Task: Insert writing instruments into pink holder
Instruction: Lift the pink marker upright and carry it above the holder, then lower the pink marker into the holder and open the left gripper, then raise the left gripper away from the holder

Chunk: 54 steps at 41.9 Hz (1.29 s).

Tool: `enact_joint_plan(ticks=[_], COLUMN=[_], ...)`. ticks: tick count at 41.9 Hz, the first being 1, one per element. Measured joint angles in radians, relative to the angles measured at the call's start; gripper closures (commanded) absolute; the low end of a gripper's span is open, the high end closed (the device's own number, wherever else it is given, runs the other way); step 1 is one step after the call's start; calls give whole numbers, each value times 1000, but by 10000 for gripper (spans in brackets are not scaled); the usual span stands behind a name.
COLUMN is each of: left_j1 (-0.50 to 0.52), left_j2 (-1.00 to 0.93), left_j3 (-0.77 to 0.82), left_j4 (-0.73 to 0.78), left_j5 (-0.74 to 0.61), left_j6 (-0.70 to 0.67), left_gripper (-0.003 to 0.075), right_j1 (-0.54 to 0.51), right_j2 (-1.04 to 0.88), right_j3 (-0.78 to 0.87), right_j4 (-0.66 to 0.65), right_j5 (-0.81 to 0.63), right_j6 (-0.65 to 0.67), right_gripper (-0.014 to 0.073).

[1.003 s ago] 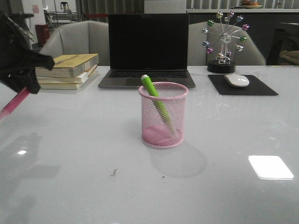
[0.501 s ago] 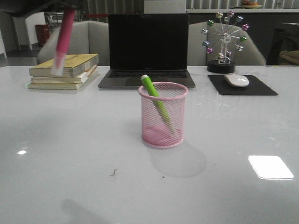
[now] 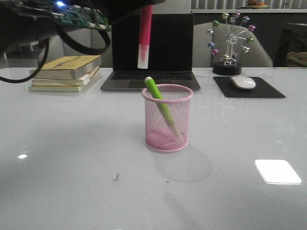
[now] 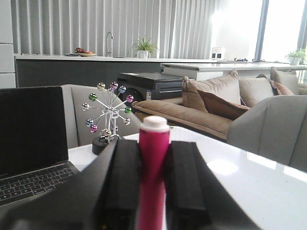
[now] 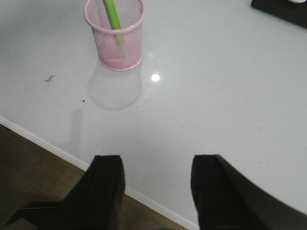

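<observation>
The pink holder (image 3: 167,118) stands mid-table with the green marker (image 3: 158,98) leaning inside it, tip above the rim. The hot pink marker (image 3: 145,33) hangs upright, pale end down, above and slightly behind the holder's left side. My left gripper (image 4: 153,143) is shut on that marker (image 4: 153,167), one black finger (image 4: 127,182) on each side of it. In the right wrist view my right gripper (image 5: 156,165) is open and empty over the table's front edge, with the holder (image 5: 128,48) and the green marker (image 5: 112,14) beyond it.
Behind the holder are a laptop (image 3: 152,48), a stack of books (image 3: 67,72) at the left, a ferris-wheel ornament (image 3: 230,43) and a mouse (image 3: 243,82) on a black pad at the right. The table's front edge (image 5: 48,143) shows below my right gripper.
My left gripper has swung up from the far left and across to the right with the pink marker. The marker went from slanted to upright, near the holder.
</observation>
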Motion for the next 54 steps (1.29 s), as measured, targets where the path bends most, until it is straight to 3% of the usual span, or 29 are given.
enact_joint_plan(ticks=[21, 32, 37, 43, 54], left_j1=[-17, -17, -17, -17, -17], left_j2=[208, 241, 241, 194, -114], left_j3=[-98, -99, -99, -110, -149], left_j4=[11, 14, 17, 42, 56], left_j5=[-20, -14, 6, 161, 660], left_j6=[0, 0, 0, -2, -2], left_gripper=[622, 337, 326, 326, 327], right_j1=[0, 0, 0, 0, 0], right_j2=[0, 0, 0, 0, 0], right_j3=[0, 0, 0, 0, 0], right_j4=[0, 0, 0, 0, 0], right_j5=[0, 0, 0, 0, 0], right_j6=[0, 0, 0, 0, 0], right_gripper=[151, 151, 151, 151, 151])
